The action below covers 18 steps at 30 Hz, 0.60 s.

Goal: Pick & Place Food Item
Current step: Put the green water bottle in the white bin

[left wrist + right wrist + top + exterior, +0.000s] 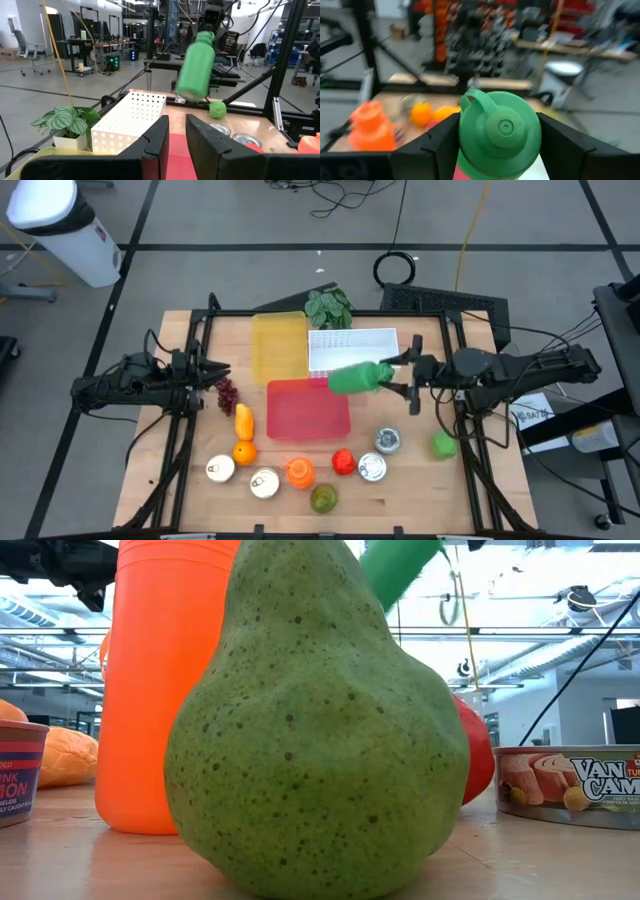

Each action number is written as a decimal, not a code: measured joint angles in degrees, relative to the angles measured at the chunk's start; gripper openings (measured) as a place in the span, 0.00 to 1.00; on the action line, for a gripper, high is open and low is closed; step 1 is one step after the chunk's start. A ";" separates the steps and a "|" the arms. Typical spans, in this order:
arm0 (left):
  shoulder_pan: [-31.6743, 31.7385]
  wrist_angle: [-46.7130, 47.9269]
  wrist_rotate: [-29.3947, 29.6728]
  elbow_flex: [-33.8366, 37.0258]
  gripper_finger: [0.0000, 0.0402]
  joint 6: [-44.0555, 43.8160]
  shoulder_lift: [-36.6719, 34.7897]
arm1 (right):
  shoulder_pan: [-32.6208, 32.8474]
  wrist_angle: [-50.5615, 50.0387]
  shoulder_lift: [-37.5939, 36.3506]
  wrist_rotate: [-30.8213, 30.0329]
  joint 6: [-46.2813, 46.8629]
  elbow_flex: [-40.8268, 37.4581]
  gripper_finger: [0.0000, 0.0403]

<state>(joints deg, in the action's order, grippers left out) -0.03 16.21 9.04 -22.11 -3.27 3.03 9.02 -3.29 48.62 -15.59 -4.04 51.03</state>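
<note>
A green bottle (355, 378) with a looped cap hangs in the air over the near edge of the white basket (352, 350) and the red tray (308, 408). My right gripper (388, 377) is shut on it. The left wrist view shows the bottle (196, 67) tilted, cap uppermost. Only its lower part (400, 565) shows in the low view, above the pear. My left gripper (218, 372) waits at the table's left side by the grapes (227, 393). Its fingers are a little apart with nothing between them (177, 130). My right gripper pinches the bottle at its cap end (470, 145), one finger (437, 147) on each side, the cap facing back toward the wrist. The fingers come in about level from the table's right and lie along the bottle. The bottle is lifted clear, its base slanting down toward the table's left.
A yellow tray (278, 345) and a potted plant (328, 308) stand at the far side. Along the near edge lie an orange (244, 451), several cans (264, 483), an orange bottle (299, 471), a pear (322, 498) and a red fruit (343, 462). A green apple (444, 445) lies at right.
</note>
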 joint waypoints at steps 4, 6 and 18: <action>0.01 0.00 -0.02 0.00 0.20 0.02 0.00 | -1.07 7.99 1.93 -5.05 -3.90 -0.02 0.52; 0.00 0.00 -0.02 0.00 0.20 0.02 0.00 | -2.56 9.99 2.59 -5.96 -5.02 0.16 0.52; 0.01 0.02 -0.02 0.00 0.20 0.02 0.00 | -21.27 -23.51 16.30 -8.18 0.47 23.61 0.53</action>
<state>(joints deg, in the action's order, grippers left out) -0.02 16.23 9.02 -22.11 -3.25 3.03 -12.26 -26.80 64.93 -23.76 -3.58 74.64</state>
